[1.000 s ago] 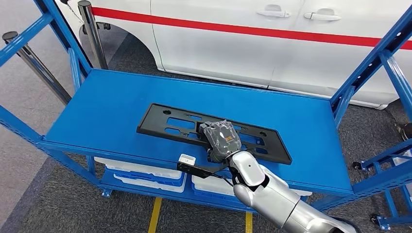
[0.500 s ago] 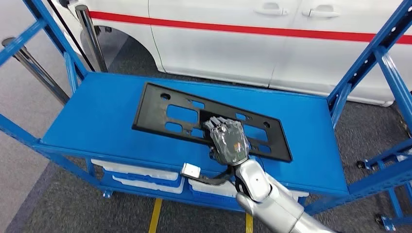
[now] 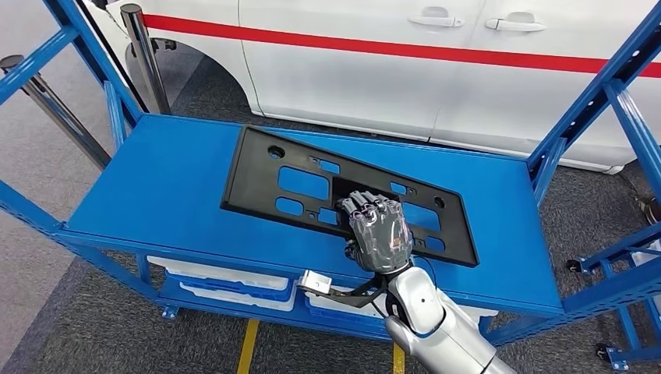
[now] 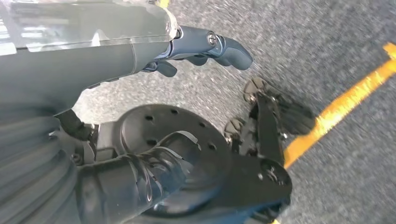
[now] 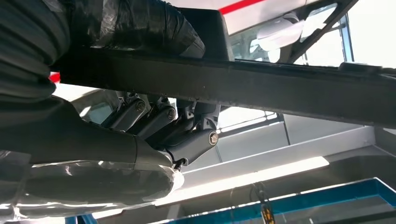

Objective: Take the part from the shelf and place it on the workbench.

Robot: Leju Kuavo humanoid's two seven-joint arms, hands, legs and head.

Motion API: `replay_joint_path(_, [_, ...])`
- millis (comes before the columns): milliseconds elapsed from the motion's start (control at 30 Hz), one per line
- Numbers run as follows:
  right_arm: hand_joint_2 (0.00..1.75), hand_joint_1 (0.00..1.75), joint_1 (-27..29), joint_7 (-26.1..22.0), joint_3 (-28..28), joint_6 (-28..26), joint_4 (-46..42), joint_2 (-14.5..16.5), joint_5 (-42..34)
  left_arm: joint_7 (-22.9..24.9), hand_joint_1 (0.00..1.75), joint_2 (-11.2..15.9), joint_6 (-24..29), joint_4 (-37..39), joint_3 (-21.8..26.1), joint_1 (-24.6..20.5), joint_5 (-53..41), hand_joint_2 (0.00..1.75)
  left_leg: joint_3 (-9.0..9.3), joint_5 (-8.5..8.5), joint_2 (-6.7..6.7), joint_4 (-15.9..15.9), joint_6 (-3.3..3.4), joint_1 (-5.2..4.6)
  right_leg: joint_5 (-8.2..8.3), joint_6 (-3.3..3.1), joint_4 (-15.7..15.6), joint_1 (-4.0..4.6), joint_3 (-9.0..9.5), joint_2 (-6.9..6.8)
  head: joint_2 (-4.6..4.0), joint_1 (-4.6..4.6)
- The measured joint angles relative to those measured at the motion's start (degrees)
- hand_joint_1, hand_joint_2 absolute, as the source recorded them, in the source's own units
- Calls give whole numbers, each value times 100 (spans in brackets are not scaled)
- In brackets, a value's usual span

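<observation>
- Behind the blue metal shelf stands a white car with a red stripe, close along the shelf's far edge; dark grey carpet floor lies in front.
- Blue slanted uprights frame both ends of the shelf, and two chrome posts stand off its far left corner.
- On the shelf's top deck is the flat black plastic plate with rectangular cut-outs, set slantwise, its left end tilted up off the deck, with bare blue deck to its left and right.
- The right hand, wrapped in clear film, grips the plate's near long edge; in the right wrist view its dark fingers curl under the plate's rim.
- White bins sit on the lower deck, below the front edge.
- The left hand hangs over the carpet near a yellow floor line, fingers open, holding nothing.
</observation>
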Motion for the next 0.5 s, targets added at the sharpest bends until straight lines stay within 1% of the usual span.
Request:
replay_joint_path(33, [175,175,12,-31,-23,-1,-23,-14,4,42,0,3,-32,17,0,-7,7,175,-6,19,10,-10,23,7,-194,28,285,-15,-116,-3,0,1])
replay_joint_path(67, [175,175,27,-63,-44,-1,-42,-31,5,89,0,8,-58,35,1,-15,13,175,-23,28,13,-6,36,7,-403,54,654,-23,-272,-4,0,1])
replay_joint_path(100, [175,175,52,-98,-65,-1,-56,-51,14,124,0,13,-75,61,1,-29,15,175,-44,31,14,4,41,7,-577,76,1035,-35,-434,-4,0,1])
replay_joint_path(133, [175,175,86,-133,-87,-1,-67,-71,33,130,0,20,-85,107,2,-52,15,175,-61,34,13,15,44,8,-656,93,1295,-48,-540,-5,0,1])
replay_joint_path(167, [175,175,125,-168,-114,-1,-79,-87,61,108,0,30,-94,177,2,-85,12,175,-74,35,12,27,45,10,-621,106,1353,-63,-549,-5,0,1])
replay_joint_path(200, [175,175,159,-204,-148,-1,-96,-101,96,64,0,41,-106,268,3,-129,9,175,-82,35,9,42,43,14,-482,116,1181,-81,-447,-7,0,1])
replay_joint_path(233, [175,175,184,-232,-185,-1,-120,-110,130,2,0,54,-121,370,3,-177,8,175,-86,34,7,58,38,18,-280,123,819,-100,-253,-10,0,1])
replay_joint_path(267, [175,175,200,-250,-226,-1,-146,-116,162,-66,0,72,-132,472,4,-230,7,175,-96,35,4,76,20,13,-129,129,425,-112,-49,-9,0,1])
replay_joint_path(300, [175,175,209,-262,-265,-1,-175,-121,193,-133,0,92,-139,580,5,-291,6,175,-114,40,0,100,-7,3,-9,118,102,-110,99,-3,0,-1])
replay_joint_path(333, [175,175,220,-266,-299,-1,-201,-128,223,-201,0,117,-141,692,7,-353,7,175,-135,53,-4,113,-43,-7,48,103,-86,-102,171,3,0,-1])
replay_joint_path(367, [175,175,238,-261,-331,-1,-221,-139,252,-261,0,143,-140,807,8,-414,7,175,-156,74,-10,116,-85,-19,52,76,-133,-84,168,11,0,-2])
replay_joint_path(400, [175,175,262,-253,-357,-1,-238,-153,273,-317,0,166,-137,931,9,-471,7,175,-172,99,-15,113,-126,-22,89,37,-132,-71,136,13,0,-3])
replay_joint_path(433, [175,175,289,-245,-382,-1,-255,-175,286,-373,0,190,-132,1051,10,-522,7,175,-187,103,-15,113,-161,-14,120,-10,-136,-77,113,7,0,-3])
replay_joint_path(467, [175,175,314,-236,-405,-1,-275,-198,299,-426,0,211,-128,1170,10,-571,7,175,-217,42,-12,158,-191,-6,159,-66,-146,-82,87,-2,0,-3])
replay_joint_path(500, [175,175,334,-225,-428,-1,-301,-222,313,-484,0,233,-123,1292,10,-622,8,175,-275,-98,-8,291,-212,4,202,-125,-161,-90,52,-12,0,-4])
